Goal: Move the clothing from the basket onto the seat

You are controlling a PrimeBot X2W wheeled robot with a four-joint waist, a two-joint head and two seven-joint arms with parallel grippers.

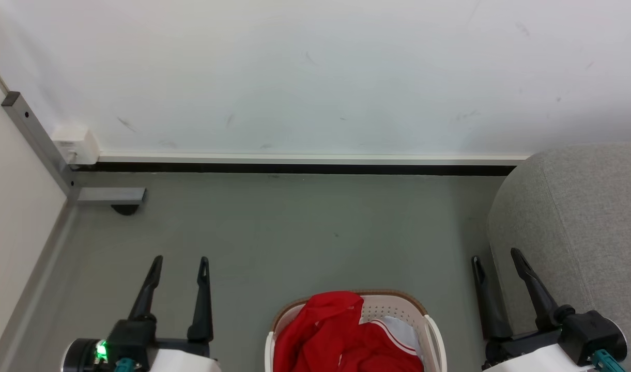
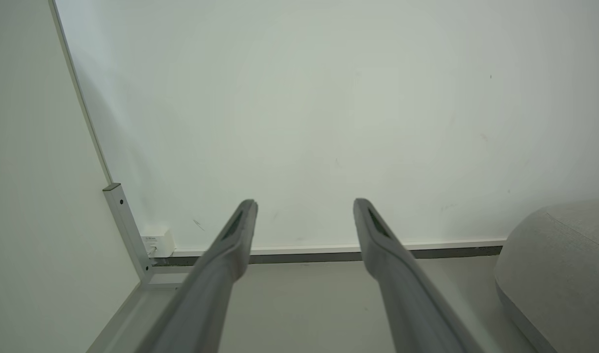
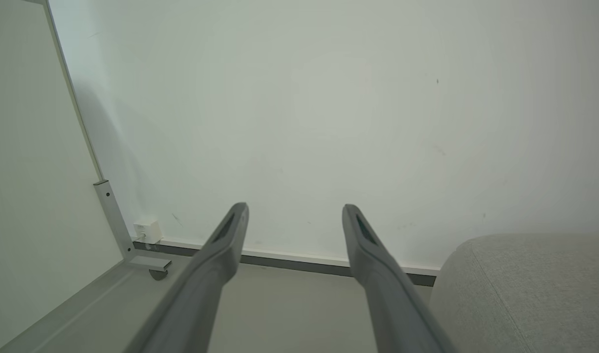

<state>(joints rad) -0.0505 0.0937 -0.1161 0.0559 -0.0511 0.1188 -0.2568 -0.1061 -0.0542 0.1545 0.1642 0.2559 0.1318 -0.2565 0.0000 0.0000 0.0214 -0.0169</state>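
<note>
1. The bright red soft fabric garment with thin white stripe trim [image 1: 341, 336] lies heaped in the white perforated plastic laundry basket with a brown woven-look rim [image 1: 398, 296], at the bottom centre of the head view. It covers the left and middle of the basket, and a pale white-blue cloth [image 1: 402, 329] shows at its right.

2. The left gripper [image 1: 181, 261] sits at the lower left of that frame. Its two dark fingers are spread wide and hold nothing, and the left wrist view [image 2: 304, 206] shows the same.

3. The right gripper [image 1: 496, 256] sits at the lower right, equally wide open and empty, as the right wrist view [image 3: 294, 208] also shows.

4. Both pairs of fingers point toward the top of the frame, at bare grey floor [image 1: 305, 232] and white wall [image 1: 315, 77]. The garment lies between the two grippers and lower in the frame than their tips, so neither is aimed at it.

5. The heap is crumpled with no clear long axis. Only the white stripe runs on a diagonal toward the lower right.

6. The large grey textured-fabric sofa with rounded edges [image 1: 579, 217] fills the right edge, just beside the right gripper. Both arms look about equally near the basket, but the right one seems better placed for the carry.
</note>
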